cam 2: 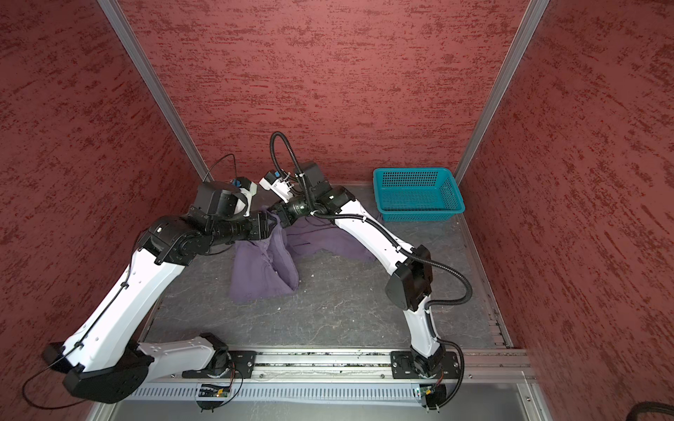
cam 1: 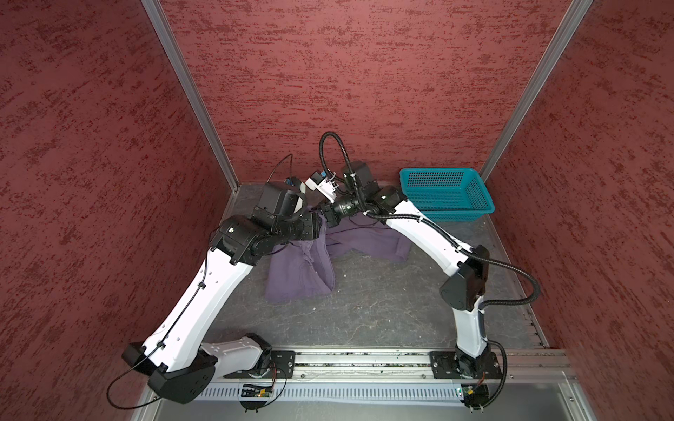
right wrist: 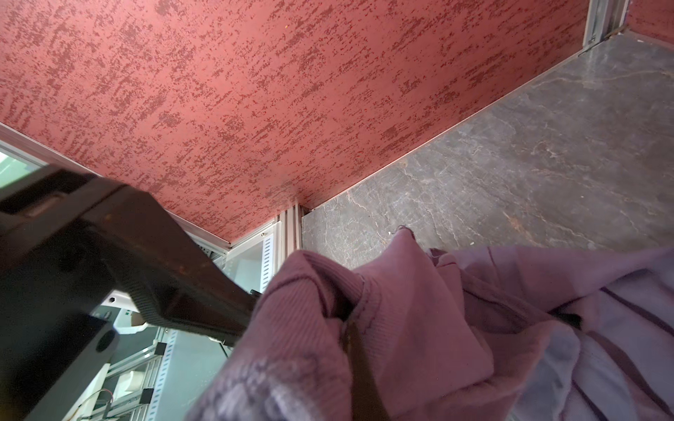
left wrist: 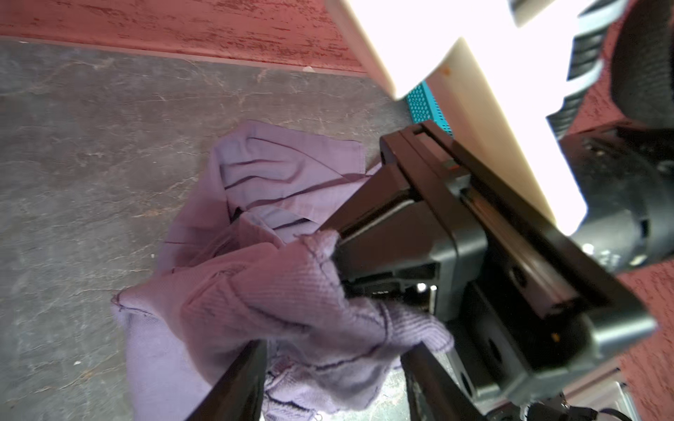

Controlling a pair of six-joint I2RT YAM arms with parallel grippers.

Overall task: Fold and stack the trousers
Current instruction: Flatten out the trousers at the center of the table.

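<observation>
The purple trousers (cam 1: 302,269) (cam 2: 262,269) lie crumpled on the grey table near the back, with one leg toward the front and one toward the right. Both grippers meet over the raised waistband. My right gripper (right wrist: 346,317) (left wrist: 333,248) is shut on the ribbed waistband and holds it up off the table. My left gripper (left wrist: 337,346) sits right against it, its two fingers (left wrist: 251,379) standing apart with loose cloth (left wrist: 277,291) draped across the gap. In both top views the fingertips are hidden by the wrists and the cloth.
A teal perforated basket (cam 1: 446,193) (cam 2: 415,197) stands at the back right corner, close to the right arm's elbow. Red walls enclose the table on three sides. The arm bases sit on a rail (cam 1: 364,359) along the front edge.
</observation>
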